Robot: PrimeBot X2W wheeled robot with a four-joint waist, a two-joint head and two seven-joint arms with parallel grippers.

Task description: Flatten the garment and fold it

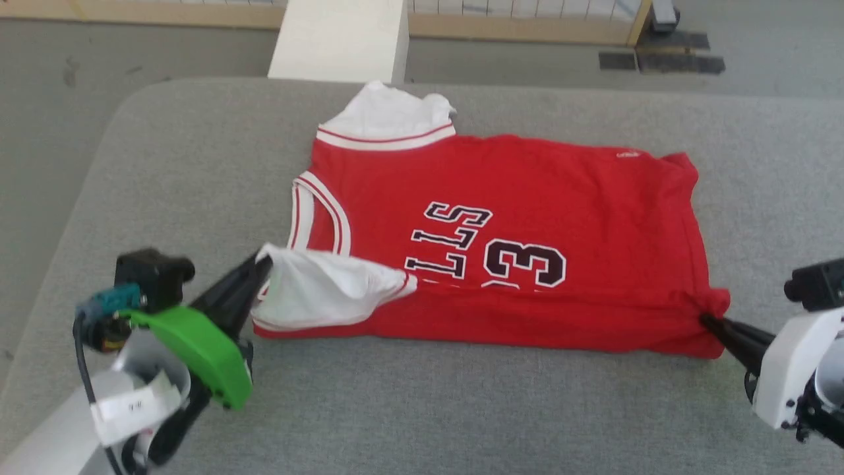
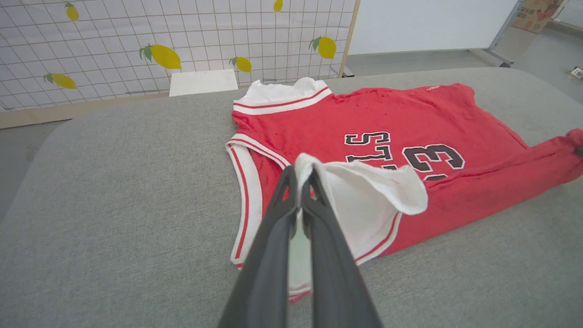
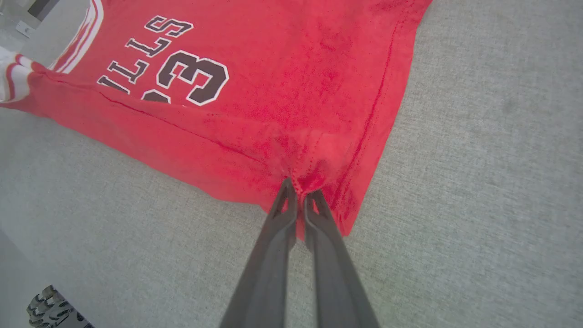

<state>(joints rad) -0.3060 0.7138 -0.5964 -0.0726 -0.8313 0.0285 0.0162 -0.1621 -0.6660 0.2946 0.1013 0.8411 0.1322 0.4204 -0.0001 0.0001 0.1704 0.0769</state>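
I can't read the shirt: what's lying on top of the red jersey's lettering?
A white sleeve panel, pinched in the left jaws, and the folded-over near edge of the jersey lie on it. Some letters and a 3 show; the rest is covered.

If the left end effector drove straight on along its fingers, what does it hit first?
The left end effector is shut on the white sleeve of the garment, so that cloth is first. Past it, probably the red chest by the lettering; depth is unclear.
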